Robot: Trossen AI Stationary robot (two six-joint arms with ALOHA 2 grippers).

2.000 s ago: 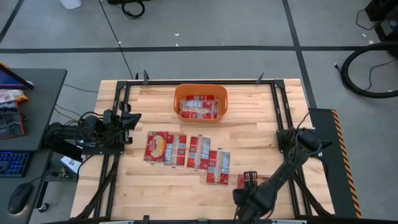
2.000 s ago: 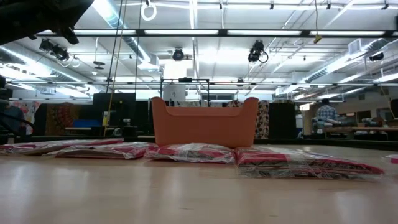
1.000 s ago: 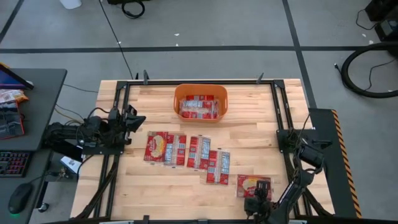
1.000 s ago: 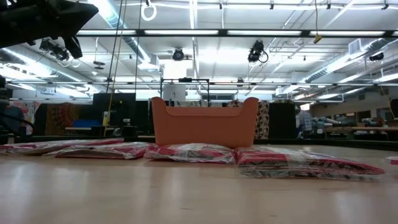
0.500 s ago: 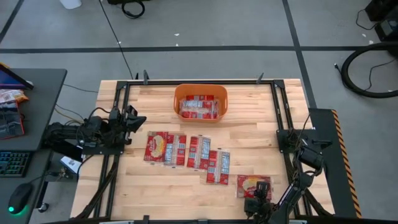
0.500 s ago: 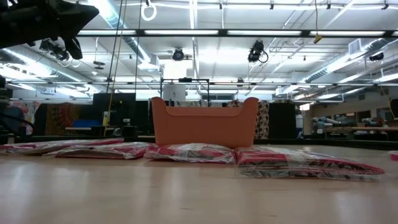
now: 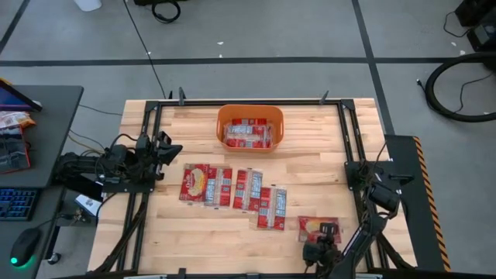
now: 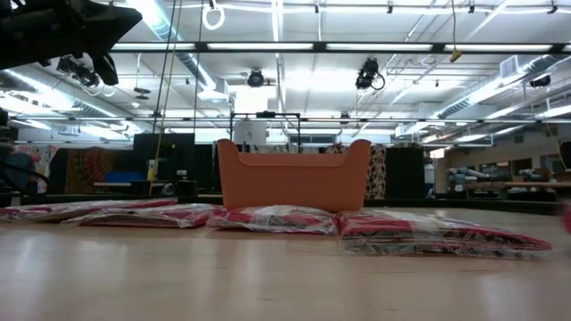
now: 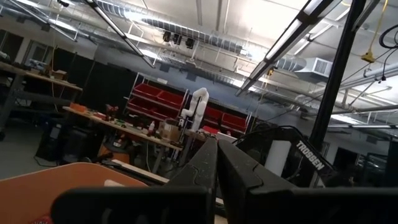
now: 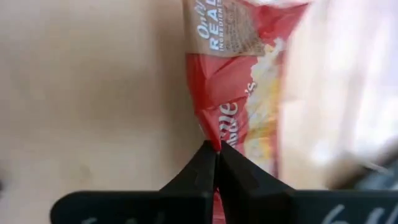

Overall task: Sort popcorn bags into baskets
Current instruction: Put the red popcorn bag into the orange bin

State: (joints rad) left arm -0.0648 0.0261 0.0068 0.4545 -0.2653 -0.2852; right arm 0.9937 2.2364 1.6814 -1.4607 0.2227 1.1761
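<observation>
Red popcorn bags lie flat in a slanting row (image 7: 232, 192) on the wooden table, and more lie inside the orange basket (image 7: 220, 128) at the far middle. One bag (image 7: 311, 226) lies apart near the near right corner. My right gripper (image 7: 325, 235) is over that bag's near part and shut on it; the right wrist view shows the bag (image 10: 239, 81) running away from the fingertips. My left gripper (image 7: 169, 147) waits shut at the table's left edge, raised and touching nothing. My right gripper pinches the lone bag between its two fingers at the bag's near end (image 10: 211, 134), where the red film is creased. The fingers come from above and from the near side. The rest of the bag stretches toward the far edge; I cannot tell whether it is off the table.
The black frame rails (image 7: 350, 132) run along the table's sides. In the low view the basket (image 8: 294, 183) stands behind the row of bags (image 8: 277, 218). Bare wood (image 7: 194, 240) lies along the near edge. A desk with a keyboard (image 7: 15, 203) stands left of the table.
My right gripper has moved a little to the right, over the lone bag's near part. That bag has shifted and turned slightly on the table. The left gripper has dipped and turned a little.
</observation>
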